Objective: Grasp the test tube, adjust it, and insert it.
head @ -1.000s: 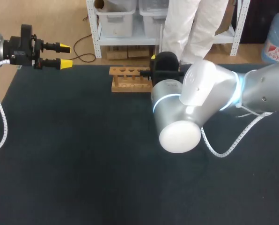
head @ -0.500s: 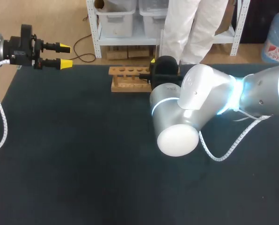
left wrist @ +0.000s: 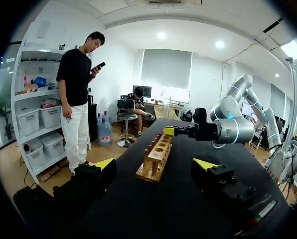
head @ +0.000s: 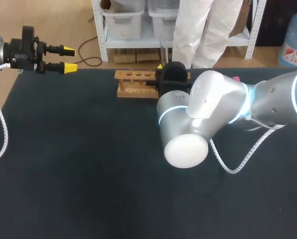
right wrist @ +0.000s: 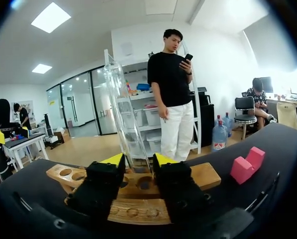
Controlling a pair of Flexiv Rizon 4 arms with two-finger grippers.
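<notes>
Head view looks down on our dark table (head: 78,164), where our right arm (head: 228,104) comes in from the right and bends back toward a wooden rack (head: 133,84) at the table's far edge. Its black gripper body covers part of the rack's right half. Right wrist view shows our right gripper (right wrist: 138,160) with its two yellow-tipped fingers (right wrist: 113,159) drawn close together and clamped on a clear glass test tube (right wrist: 124,104). The tube rises between them and leans a little to one side. Its lower end is just above the rack's top row of holes, and we cannot tell whether it has entered one. A pink block (right wrist: 247,165) lies on the table near the rack's end. Our left gripper (head: 69,58) hangs at the far left corner, well apart from the rack, with its fingers spread and holding nothing. Left wrist view looks along the length of the rack from there.
</notes>
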